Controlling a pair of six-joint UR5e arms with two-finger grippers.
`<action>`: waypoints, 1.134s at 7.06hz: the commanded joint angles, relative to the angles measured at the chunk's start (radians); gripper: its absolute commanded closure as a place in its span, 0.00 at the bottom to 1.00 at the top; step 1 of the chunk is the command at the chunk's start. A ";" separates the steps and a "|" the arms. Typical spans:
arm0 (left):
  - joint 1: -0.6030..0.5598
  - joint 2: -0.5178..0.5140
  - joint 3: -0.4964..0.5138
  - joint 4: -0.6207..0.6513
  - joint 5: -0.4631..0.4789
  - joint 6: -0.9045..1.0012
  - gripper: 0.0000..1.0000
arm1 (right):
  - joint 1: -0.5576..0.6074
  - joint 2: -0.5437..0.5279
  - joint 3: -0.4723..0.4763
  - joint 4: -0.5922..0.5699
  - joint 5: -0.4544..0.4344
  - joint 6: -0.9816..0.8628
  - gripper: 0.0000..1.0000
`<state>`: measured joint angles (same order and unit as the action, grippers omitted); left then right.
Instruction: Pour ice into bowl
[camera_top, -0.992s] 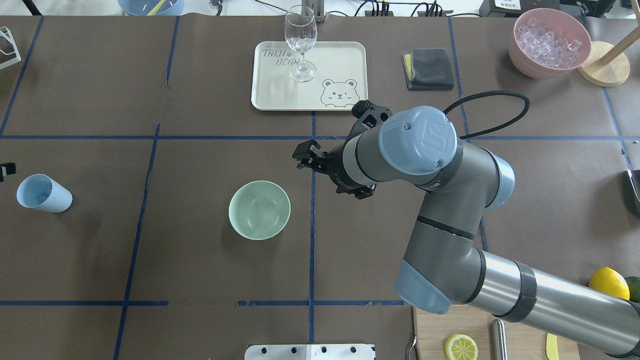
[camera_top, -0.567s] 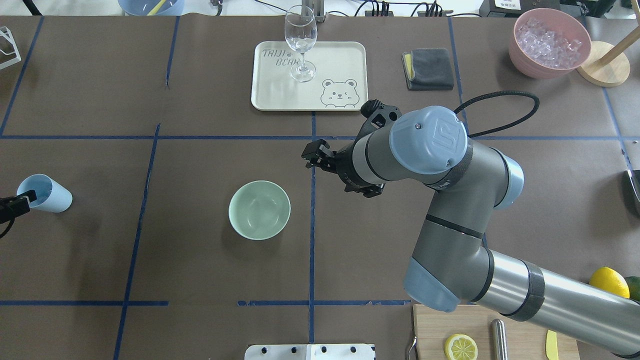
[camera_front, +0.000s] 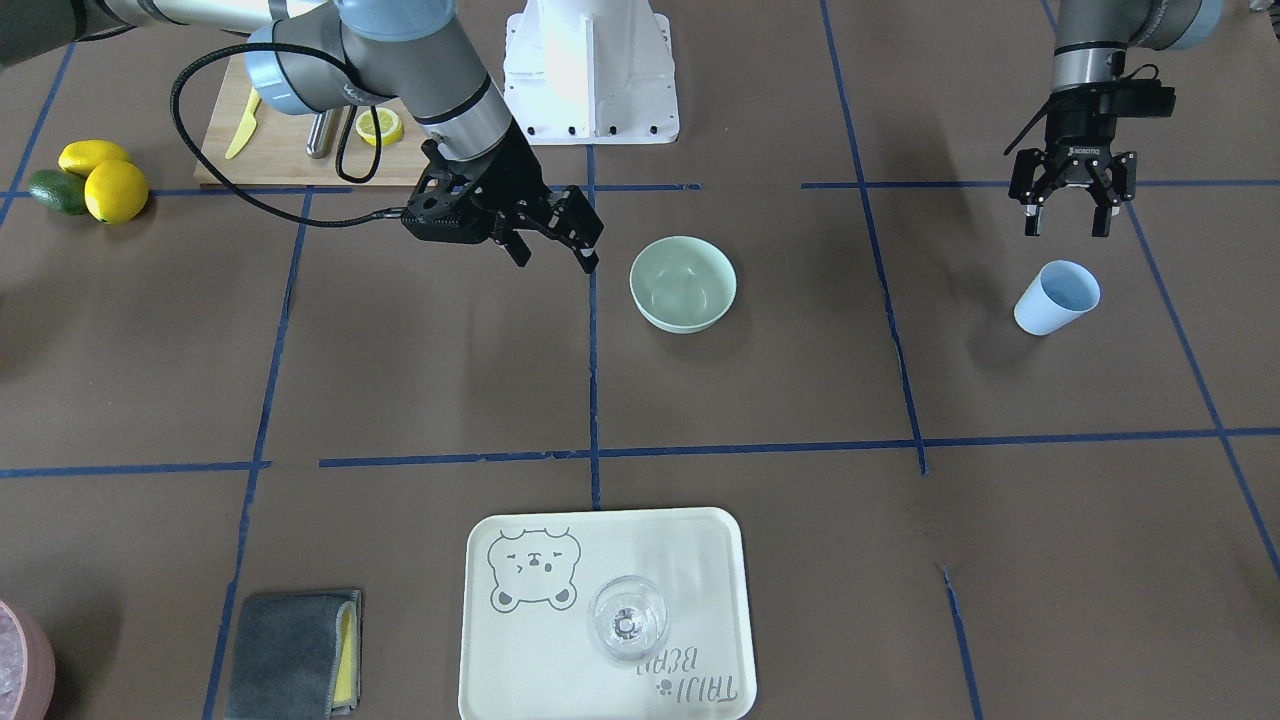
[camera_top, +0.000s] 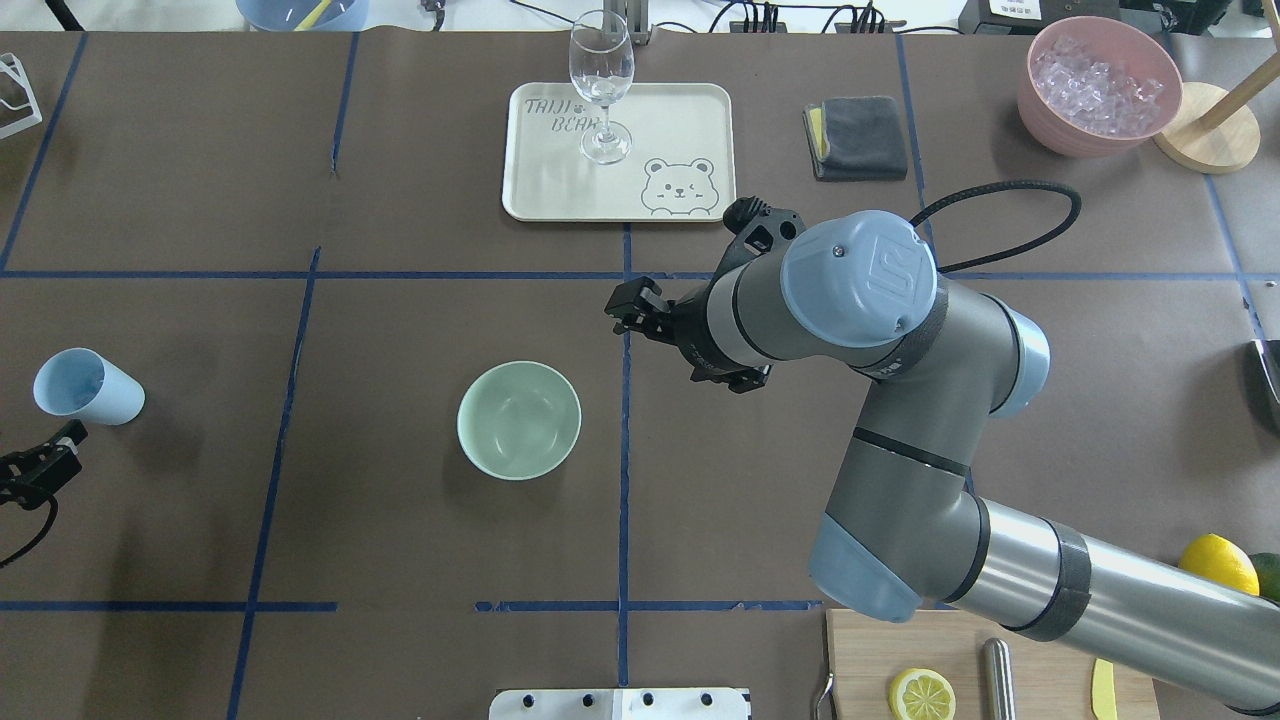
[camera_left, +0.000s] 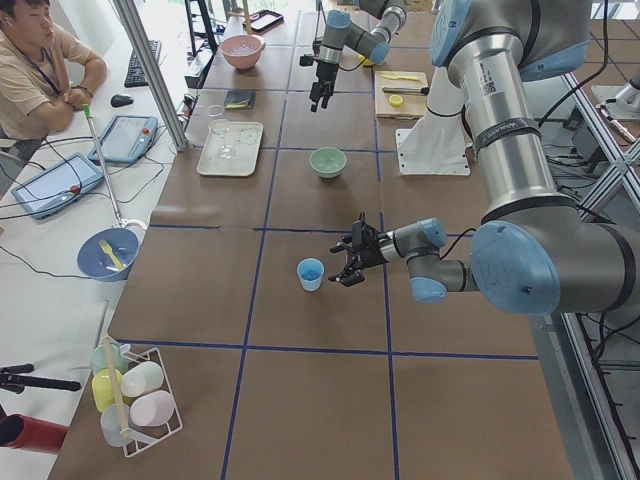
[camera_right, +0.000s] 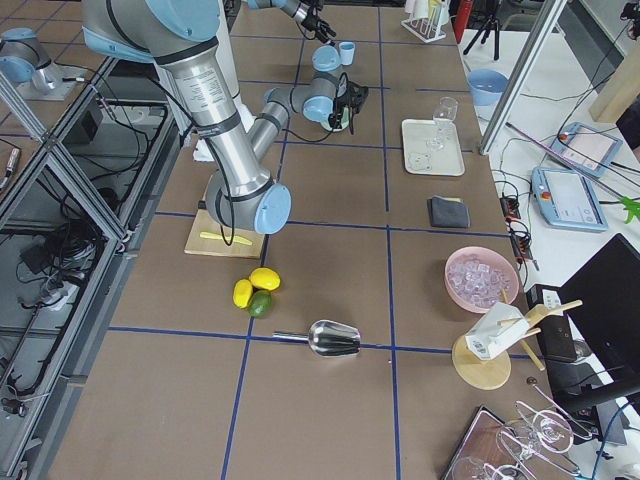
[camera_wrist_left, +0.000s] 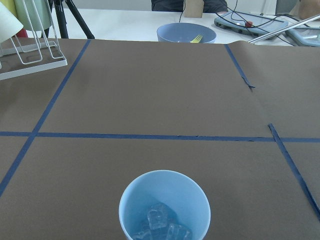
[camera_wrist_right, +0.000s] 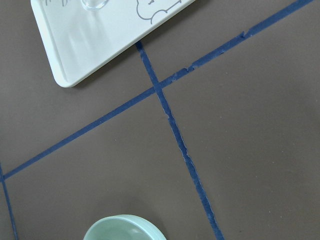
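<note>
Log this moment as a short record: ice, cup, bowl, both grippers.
ice: few clear cubes inside the cup
cup: light blue, upright, not held
bowl: mint green, empty
left gripper: open, empty, near the cup, not touching
right gripper: open, empty, beside the bowl, not touching

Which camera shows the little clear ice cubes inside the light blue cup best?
The left wrist view: it looks into the light blue cup, showing the small clear ice cubes. Overhead, front-facing and side views show the cup small, ice indistinct.
</note>
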<state>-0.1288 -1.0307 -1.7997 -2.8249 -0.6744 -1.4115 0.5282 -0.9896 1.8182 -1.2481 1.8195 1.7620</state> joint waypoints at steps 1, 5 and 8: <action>0.046 -0.018 0.093 -0.001 0.111 -0.076 0.00 | 0.082 -0.001 0.047 -0.002 0.020 -0.010 0.00; 0.058 -0.124 0.178 0.002 0.185 -0.081 0.01 | 0.110 -0.038 0.076 -0.001 0.055 -0.015 0.00; 0.058 -0.238 0.299 0.001 0.223 -0.035 0.02 | 0.108 -0.041 0.085 -0.004 0.049 -0.013 0.00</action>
<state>-0.0706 -1.2273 -1.5315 -2.8229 -0.4649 -1.4791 0.6378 -1.0287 1.9011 -1.2511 1.8704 1.7482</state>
